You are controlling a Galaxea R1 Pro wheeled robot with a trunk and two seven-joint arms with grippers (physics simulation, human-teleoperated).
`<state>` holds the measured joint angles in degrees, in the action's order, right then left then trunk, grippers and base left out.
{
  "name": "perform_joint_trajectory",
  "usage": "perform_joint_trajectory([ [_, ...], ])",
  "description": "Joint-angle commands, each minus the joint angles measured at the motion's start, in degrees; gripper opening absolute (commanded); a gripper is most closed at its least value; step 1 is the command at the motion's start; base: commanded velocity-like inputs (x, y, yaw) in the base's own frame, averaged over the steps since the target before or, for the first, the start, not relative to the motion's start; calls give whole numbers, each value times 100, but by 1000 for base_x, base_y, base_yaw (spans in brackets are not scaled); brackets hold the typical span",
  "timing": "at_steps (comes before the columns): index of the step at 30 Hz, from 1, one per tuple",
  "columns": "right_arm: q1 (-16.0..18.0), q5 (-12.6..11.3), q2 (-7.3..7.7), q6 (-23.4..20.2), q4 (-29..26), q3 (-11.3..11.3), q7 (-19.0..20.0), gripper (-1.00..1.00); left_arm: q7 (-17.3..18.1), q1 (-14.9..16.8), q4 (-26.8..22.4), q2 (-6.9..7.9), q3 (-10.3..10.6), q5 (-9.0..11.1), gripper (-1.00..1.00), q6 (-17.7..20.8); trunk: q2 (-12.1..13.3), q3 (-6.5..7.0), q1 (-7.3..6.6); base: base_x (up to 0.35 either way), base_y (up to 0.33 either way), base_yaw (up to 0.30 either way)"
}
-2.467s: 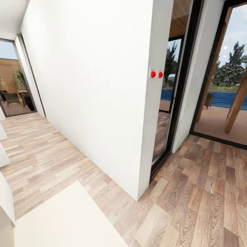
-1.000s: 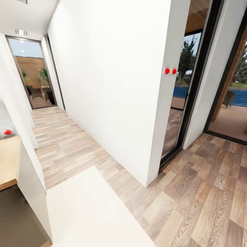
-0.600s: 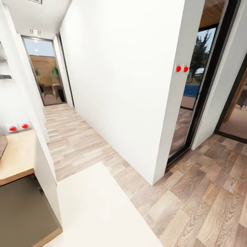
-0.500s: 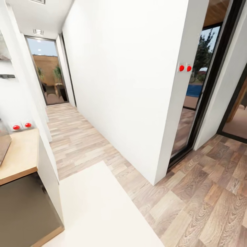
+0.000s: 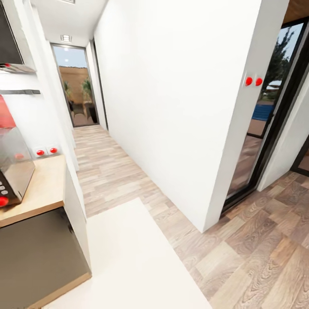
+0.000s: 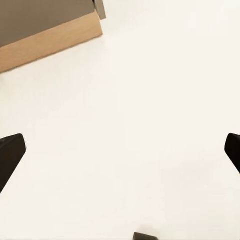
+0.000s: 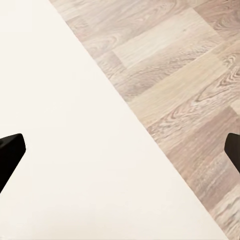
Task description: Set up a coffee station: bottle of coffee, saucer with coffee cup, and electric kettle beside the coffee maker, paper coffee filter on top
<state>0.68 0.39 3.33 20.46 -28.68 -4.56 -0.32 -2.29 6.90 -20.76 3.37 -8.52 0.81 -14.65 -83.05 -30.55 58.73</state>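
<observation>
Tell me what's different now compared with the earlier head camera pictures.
The camera has swung left, so the whole view shifted right: the pair of red wall buttons sits further right, and the tan wooden countertop with a red-buttoned appliance has come into sight at the left. Nothing was grasped or released. Both grippers, left and right, hang open over the white rug.

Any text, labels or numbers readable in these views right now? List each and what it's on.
No readable text in any view.
Appliance on the wooden countertop: small round buttons on its front panel, markings too small to read.
Red wall buttons on the white wall corner: no lettering visible.
Red buttons above the countertop: no lettering visible.
</observation>
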Motion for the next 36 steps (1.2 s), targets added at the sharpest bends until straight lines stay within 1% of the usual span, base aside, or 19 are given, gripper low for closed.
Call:
perform_joint_trajectory([
  [1,2,5,-2,18,2,-8,-3,100,-8,5,7,-2,-1,4,100,-20,-3,-12,-1,0,0,212],
  [10,2,5,-13,19,4,2,-3,100,-8,5,10,-4,7,-2,100,-20,-3,-42,-1,-20,1,248],
  [15,2,8,-16,19,11,8,-3,100,-8,5,10,-8,8,-2,100,-20,-3,-43,-1,-243,97,273],
  [21,2,13,-17,19,11,22,-3,100,-8,5,10,-11,8,39,100,-20,-3,-43,-1,-203,230,273],
  [26,2,14,-23,19,19,31,-3,100,-8,5,10,-7,5,41,100,-20,-3,-43,-1,-31,256,274],
  [36,2,19,-31,19,20,35,-3,100,-8,6,10,-18,2,1,100,-20,-3,-43,-1,-2,23,274],
])
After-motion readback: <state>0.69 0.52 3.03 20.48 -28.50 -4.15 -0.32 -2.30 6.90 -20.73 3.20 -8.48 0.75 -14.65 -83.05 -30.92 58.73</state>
